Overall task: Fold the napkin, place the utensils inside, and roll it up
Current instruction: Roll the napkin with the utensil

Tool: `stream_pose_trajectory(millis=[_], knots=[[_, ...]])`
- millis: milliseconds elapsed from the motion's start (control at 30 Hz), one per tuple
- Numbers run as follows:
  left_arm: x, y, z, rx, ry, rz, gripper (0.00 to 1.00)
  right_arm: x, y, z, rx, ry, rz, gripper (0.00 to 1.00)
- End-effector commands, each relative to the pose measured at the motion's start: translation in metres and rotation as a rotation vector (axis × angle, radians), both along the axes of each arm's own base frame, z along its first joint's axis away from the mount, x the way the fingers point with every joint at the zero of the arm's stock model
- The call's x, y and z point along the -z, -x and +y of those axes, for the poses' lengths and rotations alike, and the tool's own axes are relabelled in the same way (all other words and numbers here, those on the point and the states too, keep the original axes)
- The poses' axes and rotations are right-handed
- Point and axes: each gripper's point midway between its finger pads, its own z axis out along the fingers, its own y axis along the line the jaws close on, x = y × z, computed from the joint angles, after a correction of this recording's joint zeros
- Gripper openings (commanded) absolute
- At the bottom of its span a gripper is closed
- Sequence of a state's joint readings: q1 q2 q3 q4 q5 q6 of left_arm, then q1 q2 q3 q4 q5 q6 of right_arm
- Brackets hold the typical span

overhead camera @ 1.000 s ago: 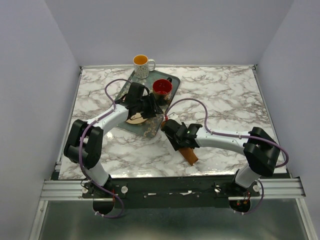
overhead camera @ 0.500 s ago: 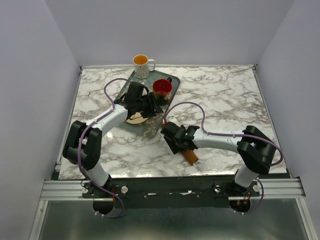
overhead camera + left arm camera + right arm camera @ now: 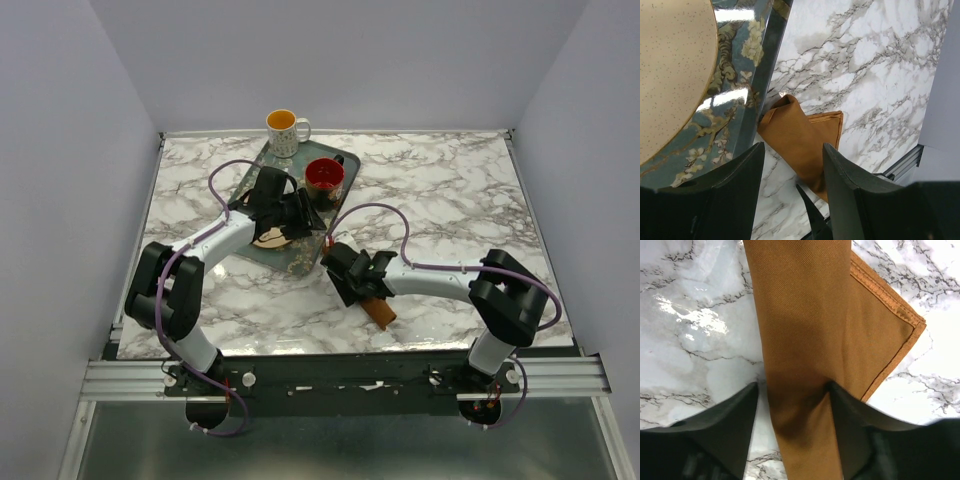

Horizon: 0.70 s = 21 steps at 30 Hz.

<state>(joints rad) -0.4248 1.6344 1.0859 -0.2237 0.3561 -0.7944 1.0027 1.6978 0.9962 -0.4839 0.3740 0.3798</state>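
The rust-brown napkin (image 3: 381, 311) lies on the marble table as a narrow folded strip, one flap corner sticking out to the side (image 3: 890, 325). My right gripper (image 3: 361, 291) is low over it, open, its fingers straddling the strip (image 3: 792, 387); the right finger touches the cloth and the left stands clear. My left gripper (image 3: 302, 214) hovers open and empty over the tray's near edge (image 3: 793, 150), with the napkin (image 3: 802, 135) showing on the table beyond it. The utensils are out of view.
A dark green patterned tray (image 3: 301, 258) sits at back left, holding a beige plate (image 3: 266, 238) and a red cup (image 3: 324, 177). A white and yellow mug (image 3: 285, 130) stands on its back corner. The tray rim (image 3: 757, 82) runs beside the napkin's end.
My right arm has lowered a little, the gripper staying over the napkin. The left arm has barely moved.
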Motion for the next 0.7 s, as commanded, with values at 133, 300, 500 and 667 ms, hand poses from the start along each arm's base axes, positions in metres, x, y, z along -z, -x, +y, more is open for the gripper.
stream_pose_trajectory(millis=[133, 300, 500, 667], knots=[[-0.013, 0.007, -0.001, 0.021, 0.04, -0.03, 0.59, 0.025, 0.004, -0.023, 0.035, 0.079, 0.046, 0.5], [-0.011, 0.01, -0.001, 0.033, 0.043, -0.024, 0.6, 0.019, 0.006, -0.017, 0.025, 0.003, 0.083, 0.41], [-0.005, 0.02, -0.003, 0.058, 0.042, -0.008, 0.6, 0.009, 0.007, -0.009, 0.033, -0.233, 0.185, 0.29], [0.001, 0.037, -0.012, 0.095, 0.041, 0.012, 0.6, 0.009, 0.017, -0.003, -0.002, -0.427, 0.301, 0.22]])
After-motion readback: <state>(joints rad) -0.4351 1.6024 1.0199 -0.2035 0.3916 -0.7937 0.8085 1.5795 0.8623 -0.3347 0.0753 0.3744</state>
